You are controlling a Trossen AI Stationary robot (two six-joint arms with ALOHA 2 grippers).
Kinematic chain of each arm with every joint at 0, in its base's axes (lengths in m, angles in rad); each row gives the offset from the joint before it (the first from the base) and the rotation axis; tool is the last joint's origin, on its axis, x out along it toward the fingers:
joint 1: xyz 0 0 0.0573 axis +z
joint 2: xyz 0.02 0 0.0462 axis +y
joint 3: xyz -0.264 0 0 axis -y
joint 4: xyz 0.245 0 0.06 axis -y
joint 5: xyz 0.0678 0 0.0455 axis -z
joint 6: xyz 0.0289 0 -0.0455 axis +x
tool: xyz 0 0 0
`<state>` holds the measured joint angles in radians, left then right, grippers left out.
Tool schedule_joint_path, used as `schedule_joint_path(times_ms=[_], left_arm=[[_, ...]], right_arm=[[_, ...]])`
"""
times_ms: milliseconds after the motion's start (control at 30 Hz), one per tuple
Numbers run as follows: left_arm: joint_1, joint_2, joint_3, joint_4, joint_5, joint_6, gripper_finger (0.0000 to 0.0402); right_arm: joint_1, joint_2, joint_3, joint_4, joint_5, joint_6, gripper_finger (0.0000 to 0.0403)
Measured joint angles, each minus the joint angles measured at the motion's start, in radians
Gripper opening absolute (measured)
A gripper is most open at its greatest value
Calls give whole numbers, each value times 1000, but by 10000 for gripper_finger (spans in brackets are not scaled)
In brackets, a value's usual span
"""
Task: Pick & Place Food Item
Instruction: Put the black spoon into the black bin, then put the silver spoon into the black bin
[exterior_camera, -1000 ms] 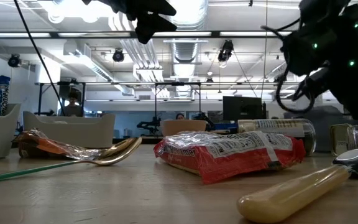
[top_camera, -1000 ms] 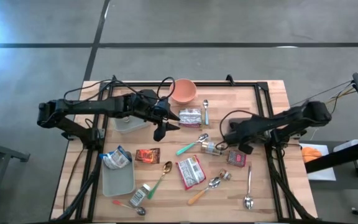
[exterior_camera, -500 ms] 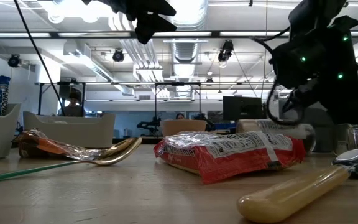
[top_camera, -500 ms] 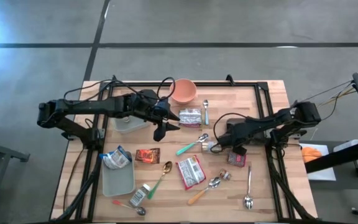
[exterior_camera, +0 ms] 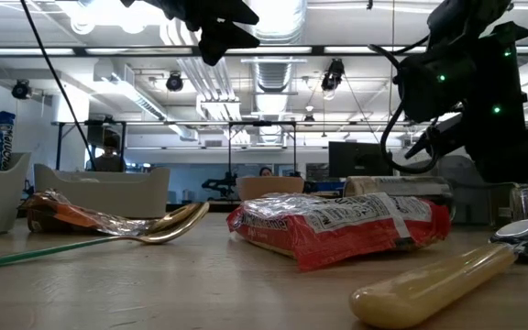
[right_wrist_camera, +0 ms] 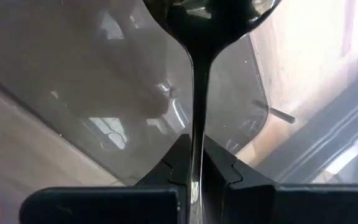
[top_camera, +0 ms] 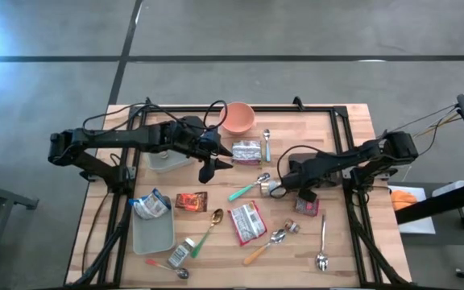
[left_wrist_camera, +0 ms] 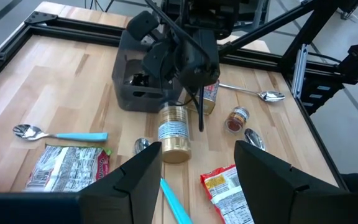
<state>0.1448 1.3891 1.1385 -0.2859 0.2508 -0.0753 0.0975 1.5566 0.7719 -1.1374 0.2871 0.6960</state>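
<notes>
— Arms? Where's the jar?
— Right hand (top_camera: 284, 184) low, fingers pressed together, holding a spoon over the dark grey bin beside the jar (left_wrist_camera: 174, 133), which lies on its side mid-table (top_camera: 341, 133).
— Left?
— Left hand (top_camera: 213, 163) hovers raised near the pink bowl (top_camera: 238, 118), fingers spread, empty.

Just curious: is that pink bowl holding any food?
No, in the high view the pink bowl at the table's far edge shows only its bare inside.
</notes>
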Motion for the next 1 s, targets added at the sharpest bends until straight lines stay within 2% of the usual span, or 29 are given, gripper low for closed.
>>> schedule_joint_path(times_ms=[633,1000], left_arm=[[0,0,0,0,0,0,207],[0,0,0,0,0,0,207]], right_arm=[[1,-1,1,10,-34,-31,11],[1,-1,2,33,-37,-44,104]])
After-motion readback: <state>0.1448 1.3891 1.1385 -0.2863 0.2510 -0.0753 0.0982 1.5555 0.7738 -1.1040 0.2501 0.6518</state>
